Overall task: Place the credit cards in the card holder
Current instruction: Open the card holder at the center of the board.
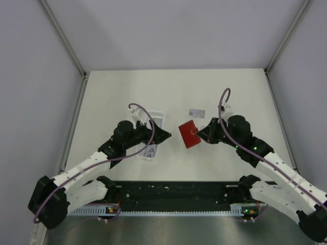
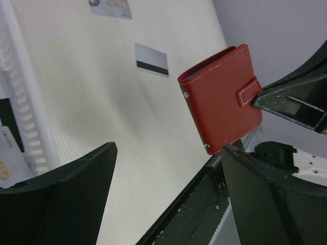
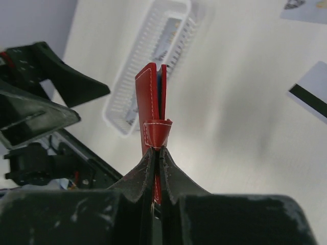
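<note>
Clamped tight by the right tool (image 3: 156, 149) along its clasp edge, the closed card holder (image 3: 152, 102) held off the bench (image 1: 230, 92) between the arms. Probably offered so to the wide-open, empty left tool (image 2: 169, 148) for opening. Tilted, spine toward that tool; oblong, long axis along the spine.
</note>
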Controlling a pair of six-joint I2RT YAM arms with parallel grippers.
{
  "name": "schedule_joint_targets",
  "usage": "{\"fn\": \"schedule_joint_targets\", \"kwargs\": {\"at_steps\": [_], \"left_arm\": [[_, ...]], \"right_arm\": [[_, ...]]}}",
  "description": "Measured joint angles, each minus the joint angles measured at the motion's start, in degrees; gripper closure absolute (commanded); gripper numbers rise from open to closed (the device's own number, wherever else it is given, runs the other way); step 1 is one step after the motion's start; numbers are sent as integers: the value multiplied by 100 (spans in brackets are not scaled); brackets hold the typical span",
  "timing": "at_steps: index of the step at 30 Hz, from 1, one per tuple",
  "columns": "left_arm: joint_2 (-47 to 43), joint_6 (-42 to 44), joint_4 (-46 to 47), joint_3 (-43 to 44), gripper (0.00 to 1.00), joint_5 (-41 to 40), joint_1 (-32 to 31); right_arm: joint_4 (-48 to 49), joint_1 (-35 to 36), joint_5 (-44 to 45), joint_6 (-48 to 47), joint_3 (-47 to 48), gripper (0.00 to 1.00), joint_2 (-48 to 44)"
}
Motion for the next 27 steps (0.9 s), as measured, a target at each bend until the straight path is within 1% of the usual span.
{"fn": "schedule_joint_targets", "kwargs": {"at_steps": [2, 5, 9, 14, 18, 22, 27], "left_arm": [[-131, -256, 378, -214, 11, 184, 0], [-247, -732, 1239, -527, 10, 481, -4], [-302, -1169, 2114, -721, 10, 697, -50], [-387, -1377, 2726, -723, 11, 756, -260], [-393, -1388, 2892, -723, 13, 750, -457], [-341, -1386, 2977, -723, 26, 728, -612], [-201, -1377, 3021, -717, 53, 726, -787]], "right_arm": [[407, 0, -254, 348, -96, 100, -144], [1010, 4, -564, 848, -247, 100, -229], [1591, 4, -809, 1327, -422, 100, -229], [2232, 4, -1051, 1781, -553, 100, -229], [2699, 4, -1222, 2094, -693, 100, -227], [2916, 4, -1342, 2297, -741, 100, -219], [3077, 4, -1410, 2404, -741, 100, -219]]}}
